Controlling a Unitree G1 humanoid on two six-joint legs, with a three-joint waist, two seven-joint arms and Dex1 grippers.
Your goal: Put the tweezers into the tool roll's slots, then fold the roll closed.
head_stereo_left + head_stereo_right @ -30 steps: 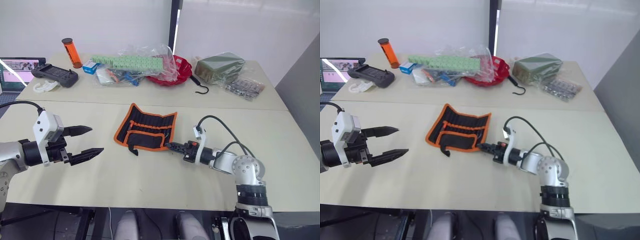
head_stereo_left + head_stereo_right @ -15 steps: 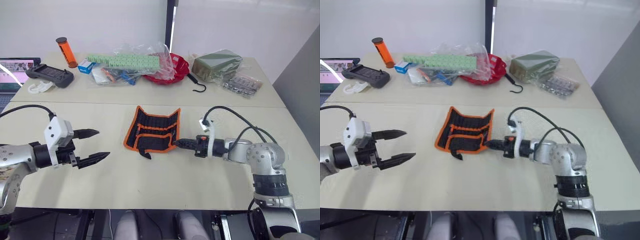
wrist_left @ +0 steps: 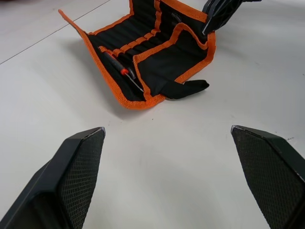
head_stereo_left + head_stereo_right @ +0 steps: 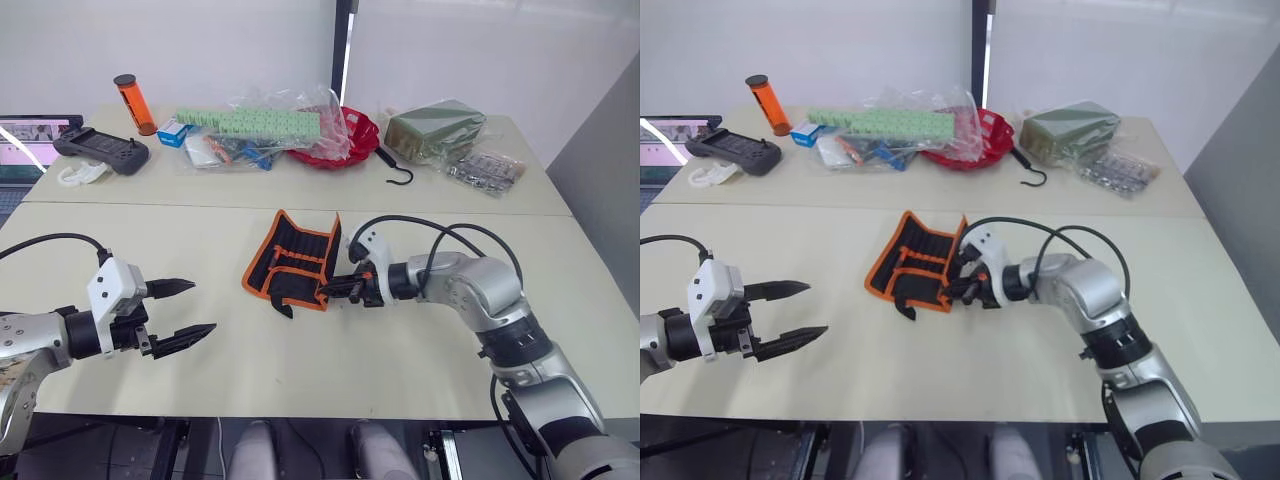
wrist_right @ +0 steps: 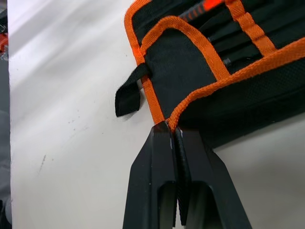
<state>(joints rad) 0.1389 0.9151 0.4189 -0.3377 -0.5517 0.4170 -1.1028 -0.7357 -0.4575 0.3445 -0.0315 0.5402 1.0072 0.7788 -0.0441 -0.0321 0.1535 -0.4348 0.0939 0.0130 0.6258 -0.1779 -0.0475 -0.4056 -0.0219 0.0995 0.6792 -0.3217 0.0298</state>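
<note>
Now the right gripper [image 5: 172, 131], pinched shut on the tool roll's [image 4: 290, 262] orange corner, has lifted that edge leftward, so folding has begun; left gripper [image 4: 183, 311] hovers open.

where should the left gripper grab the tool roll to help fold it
Probably the tool roll's free orange-edged side on the robot's left, approached from that side with the open left gripper. The right gripper is shut on the opposite corner, lifting it, so the left edge is unheld and faces the left arm.

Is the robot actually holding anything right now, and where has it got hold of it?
Yes. The right gripper pinches the tool roll by a corner of its orange edging. The left gripper is open and holds nothing.
</note>
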